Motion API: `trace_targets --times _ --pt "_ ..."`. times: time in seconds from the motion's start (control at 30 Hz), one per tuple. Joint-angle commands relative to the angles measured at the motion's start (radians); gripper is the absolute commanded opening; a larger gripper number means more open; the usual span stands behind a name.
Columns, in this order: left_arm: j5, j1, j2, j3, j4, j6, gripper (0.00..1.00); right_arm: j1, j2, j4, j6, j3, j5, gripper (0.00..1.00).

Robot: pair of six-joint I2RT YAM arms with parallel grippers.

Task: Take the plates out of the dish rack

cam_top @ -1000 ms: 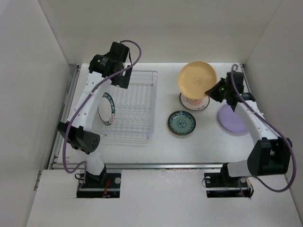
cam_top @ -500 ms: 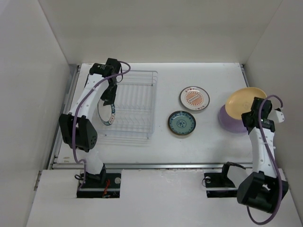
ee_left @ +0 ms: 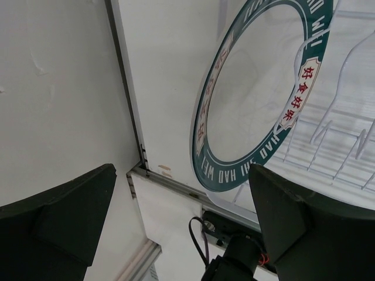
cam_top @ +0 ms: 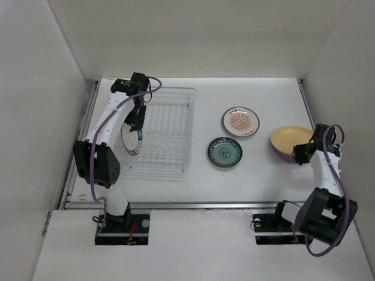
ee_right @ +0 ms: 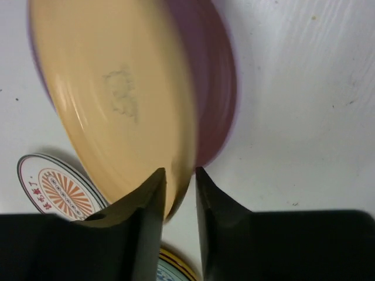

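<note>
**one plate left in the rack, one half-laid on the stack**

the left gripper (ee_left: pixel 181 174) is spread wide and holds nothing. straight ahead of it, framed between its two fingers, stands the green-rimmed plate (ee_left: pixel 258 99), upright on edge with its white face turned toward the wrist camera. the wires of the dish rack (ee_left: pixel 345 146) run off to the right-finger side of that plate. seen from above, the plate sits at the rack's left end, just beyond the gripper's tips, and no other plate shows in the rack.

the right gripper (ee_right: pixel 180 171) has its fingers drawn close together, one on each side of the rim of the tan-yellow plate (ee_right: pixel 111 99). whether they press the rim or only flank it i cannot tell. the plate slopes away from the fingertips — tilted, not flat — and leans on the lavender plate (ee_right: pixel 214 88), which lies under it on the table (cam_top: pixel 258 175) and shows past its front edge. off the gripper's left finger lies the orange-red plate (ee_right: pixel 55 184), apart from the stack. farther out on that same side, flat on the table, is the teal-blue plate (cam_top: pixel 225 152).
</note>
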Motion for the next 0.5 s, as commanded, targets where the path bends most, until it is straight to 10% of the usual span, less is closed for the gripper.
trace_targets --times 0.0,0.23,0.47 --pt "0.002 0.007 -0.014 0.008 -0.009 -0.003 0.96 -0.017 0.010 0.057 0.032 -0.012 -0.047 0.34" --pt "0.031 0.007 -0.014 -0.002 -0.009 0.006 0.96 -0.027 -0.010 0.018 0.013 0.007 -0.011 0.77" --pt "0.042 0.007 -0.005 -0.012 -0.009 0.006 0.94 -0.027 -0.081 0.027 -0.020 0.016 -0.054 0.80"
